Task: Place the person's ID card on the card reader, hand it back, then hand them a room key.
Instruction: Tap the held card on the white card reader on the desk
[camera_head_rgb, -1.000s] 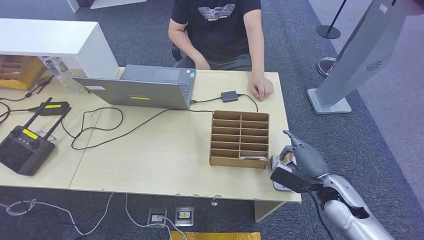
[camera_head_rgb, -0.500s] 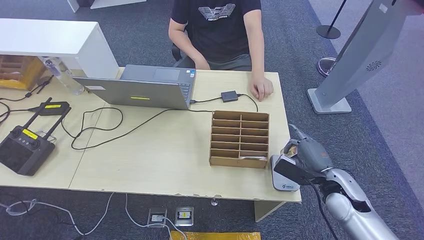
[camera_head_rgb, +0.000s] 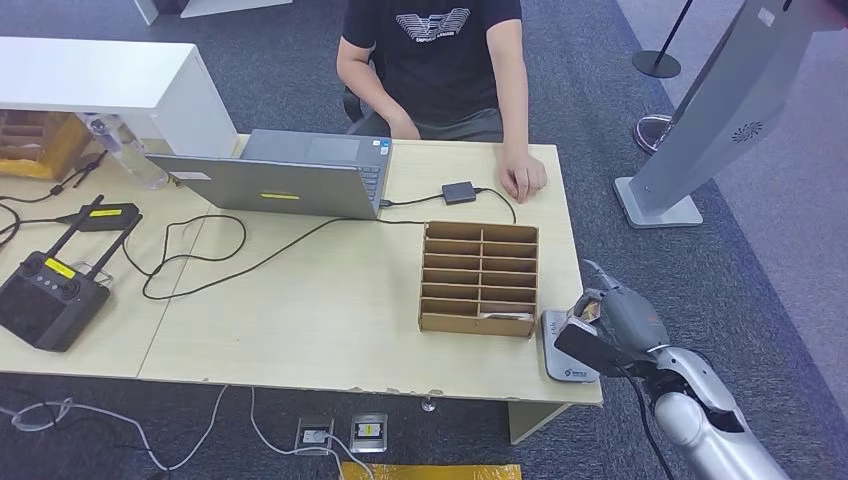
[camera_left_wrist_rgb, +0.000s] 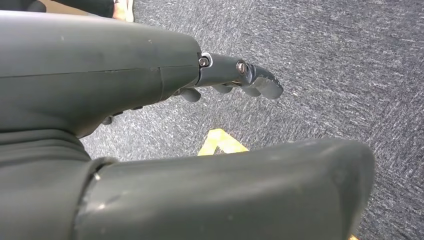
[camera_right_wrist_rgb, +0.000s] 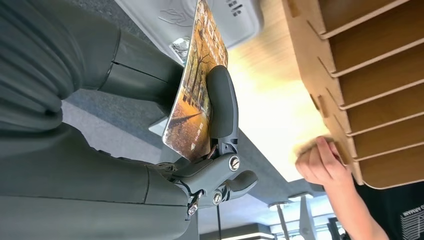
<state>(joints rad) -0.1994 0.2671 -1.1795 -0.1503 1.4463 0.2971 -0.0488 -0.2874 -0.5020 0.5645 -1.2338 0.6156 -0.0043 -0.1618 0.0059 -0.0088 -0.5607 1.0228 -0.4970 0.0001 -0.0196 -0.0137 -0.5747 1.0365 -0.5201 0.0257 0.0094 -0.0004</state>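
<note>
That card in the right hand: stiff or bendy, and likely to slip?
The card looks thin and bows slightly where the right hand's fingers press it, so probably flexible plastic. Its printed face looks glossy, so it may slide under a loose pinch.

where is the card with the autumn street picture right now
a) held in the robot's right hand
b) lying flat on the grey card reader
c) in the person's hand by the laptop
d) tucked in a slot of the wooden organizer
a: the right wrist view shows the card held in the right hand, with the card reader bare beside it.
</note>
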